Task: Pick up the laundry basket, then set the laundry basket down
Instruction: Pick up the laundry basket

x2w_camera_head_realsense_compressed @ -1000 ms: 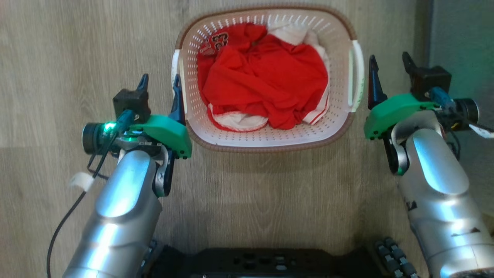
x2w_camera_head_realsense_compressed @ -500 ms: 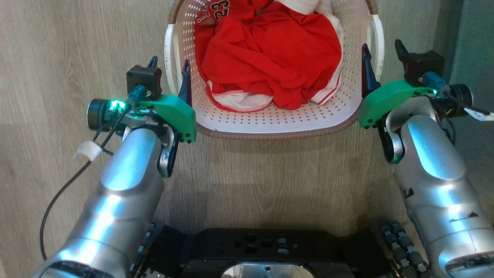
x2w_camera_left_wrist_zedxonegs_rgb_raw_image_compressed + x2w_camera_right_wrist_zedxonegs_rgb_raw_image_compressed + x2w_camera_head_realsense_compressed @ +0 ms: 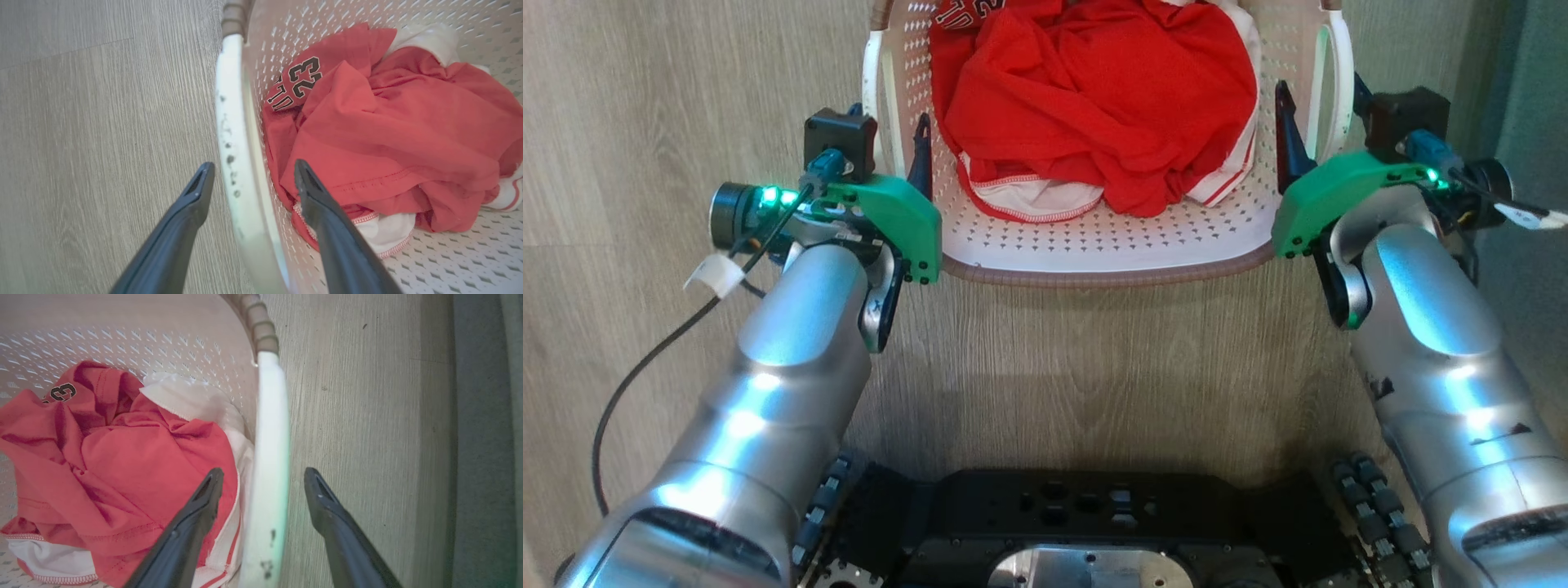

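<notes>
Operator: Position of laundry basket (image 3: pixel 1111 245) relative to the grippers?

Observer: It is sitting on the wood floor (image 3: pixel 1094 367), just ahead of the robot's base (image 3: pixel 1054 539) and between the two arms. The left gripper (image 3: pixel 254 164) is straddling the white left handle (image 3: pixel 233 122), one finger hanging outside over the floor and the other inside beside the red jersey (image 3: pixel 388 134).

Operator: Right side?

Observer: The right gripper (image 3: pixel 264 471) is straddling the right handle (image 3: pixel 271 416) the same way. Both are standing spread wide, leaving gaps on either side of each handle and gripping nothing.
</notes>
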Controlling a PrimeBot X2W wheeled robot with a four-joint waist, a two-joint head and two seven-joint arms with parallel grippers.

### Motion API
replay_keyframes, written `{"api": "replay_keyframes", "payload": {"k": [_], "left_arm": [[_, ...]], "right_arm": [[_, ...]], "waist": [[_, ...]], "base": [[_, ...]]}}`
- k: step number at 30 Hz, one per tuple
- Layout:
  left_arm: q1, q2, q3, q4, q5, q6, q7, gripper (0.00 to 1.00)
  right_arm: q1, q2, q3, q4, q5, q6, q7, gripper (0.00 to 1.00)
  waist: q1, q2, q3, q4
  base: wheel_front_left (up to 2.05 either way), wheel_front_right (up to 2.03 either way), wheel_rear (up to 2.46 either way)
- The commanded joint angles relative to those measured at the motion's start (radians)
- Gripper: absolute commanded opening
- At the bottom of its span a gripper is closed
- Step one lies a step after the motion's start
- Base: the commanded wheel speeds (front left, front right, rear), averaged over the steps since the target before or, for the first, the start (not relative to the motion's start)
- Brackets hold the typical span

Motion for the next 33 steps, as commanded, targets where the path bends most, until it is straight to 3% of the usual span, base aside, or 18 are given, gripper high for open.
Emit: {"api": "replay_keyframes", "payload": {"k": [1, 6, 7, 8, 9, 10, 11, 12, 13, 14, 15, 33], "left_arm": [[0.015, 0.022, 0.005, 0.001, -0.010, 0.009, -0.006, 1.00], [-0.001, 0.022, -0.029, 0.029, -0.046, 0.015, -0.006, 1.00], [-0.004, 0.022, -0.036, 0.032, -0.052, 0.016, -0.006, 1.00], [-0.006, 0.022, -0.043, 0.034, -0.058, 0.017, -0.006, 1.00], [-0.009, 0.022, -0.049, 0.036, -0.064, 0.018, -0.006, 1.00], [-0.010, 0.022, -0.056, 0.037, -0.068, 0.019, -0.006, 0.98], [-0.013, 0.022, -0.062, 0.038, -0.072, 0.021, -0.006, 0.86], [-0.015, 0.022, -0.069, 0.040, -0.074, 0.022, -0.006, 0.63], [-0.016, 0.022, -0.076, 0.042, -0.077, 0.023, -0.006, 0.33], [-0.018, 0.022, -0.082, 0.043, -0.080, 0.024, -0.006, 0.09], [-0.018, 0.022, -0.087, 0.045, -0.084, 0.025, -0.006, 0.00], [0.003, 0.022, -0.174, 0.073, -0.153, 0.037, -0.006, 0.00]], "right_arm": [[0.027, 0.017, 0.024, -0.004, 0.007, 0.003, -0.012, 1.00], [0.012, 0.017, 0.035, 0.012, 0.017, 0.003, -0.012, 0.98], [0.010, 0.017, 0.037, 0.016, 0.020, 0.003, -0.012, 0.91], [0.007, 0.017, 0.039, 0.023, 0.024, 0.003, -0.012, 0.74], [0.005, 0.017, 0.041, 0.030, 0.027, 0.003, -0.012, 0.48], [0.002, 0.017, 0.044, 0.036, 0.029, 0.003, -0.012, 0.42], [-0.001, 0.017, 0.046, 0.041, 0.031, 0.003, -0.012, 0.36], [-0.003, 0.017, 0.048, 0.047, 0.033, 0.003, -0.012, 0.28], [-0.006, 0.017, 0.051, 0.053, 0.034, 0.003, -0.012, 0.00], [-0.008, 0.017, 0.054, 0.058, 0.035, 0.003, -0.012, 0.00], [-0.010, 0.017, 0.058, 0.063, 0.037, 0.003, -0.012, 0.00], [-0.008, 0.017, 0.099, 0.148, 0.100, 0.003, -0.012, 0.00]], "waist": [[0.0000, 0.0000, 0.002, 0.000], [0.0000, 0.0000, 0.009, 0.000], [0.0000, 0.0000, 0.010, 0.001], [0.0000, 0.0000, 0.010, 0.002], [0.0000, 0.0000, 0.011, 0.003], [0.0000, 0.0000, 0.011, 0.003], [0.0000, 0.0000, 0.011, 0.003], [0.0000, 0.0000, 0.011, 0.003], [0.0000, 0.0000, 0.011, 0.003], [0.0000, 0.0000, 0.011, 0.003], [0.0000, 0.0000, 0.010, 0.003], [0.0000, 0.0000, -0.070, -0.005]], "base": [[0.00, 0.00, 0.00], [0.00, 0.00, 0.00], [0.00, 0.00, 0.00], [0.00, 0.00, 0.00], [0.00, 0.00, 0.00], [0.00, 0.00, 0.00], [0.00, 0.00, 0.00], [0.00, 0.00, 0.00], [0.00, 0.00, 0.00], [0.00, 0.00, 0.00], [0.00, 0.00, 0.00], [0.00, 0.00, 0.00]]}}
